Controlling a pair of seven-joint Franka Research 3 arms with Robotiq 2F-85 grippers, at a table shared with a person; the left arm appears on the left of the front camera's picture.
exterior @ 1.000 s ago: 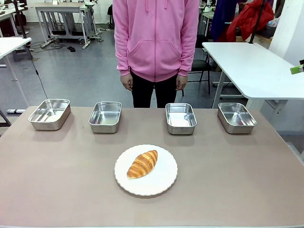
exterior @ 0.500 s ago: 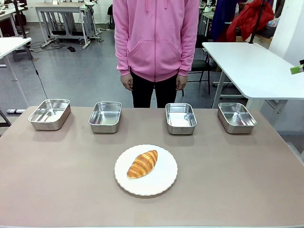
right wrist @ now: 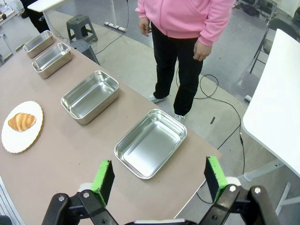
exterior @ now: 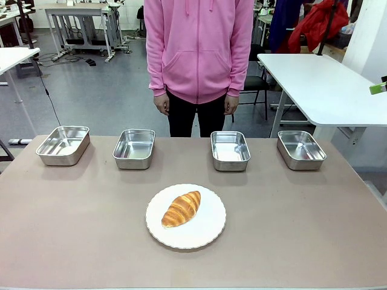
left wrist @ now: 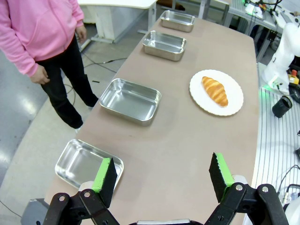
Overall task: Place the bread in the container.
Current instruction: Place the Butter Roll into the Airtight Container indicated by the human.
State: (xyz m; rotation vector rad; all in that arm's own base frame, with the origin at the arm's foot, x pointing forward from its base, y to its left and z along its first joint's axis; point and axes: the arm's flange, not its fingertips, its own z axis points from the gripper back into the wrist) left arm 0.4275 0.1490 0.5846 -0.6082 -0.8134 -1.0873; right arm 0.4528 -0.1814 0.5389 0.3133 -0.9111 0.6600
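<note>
The golden-brown bread lies on a round white plate near the middle front of the table. Behind it, several look-alike steel trays stand in a row along the far edge; which of them is the container I cannot tell. My left gripper hangs open and empty high over the table's left end, close to the outermost tray, with the bread far off. My right gripper is open and empty above the right end, just short of the end tray; the bread lies well away.
A person in a pink hoodie stands behind the far edge with both hands hanging down. A white table stands off to the back right. Bare tabletop surrounds the plate.
</note>
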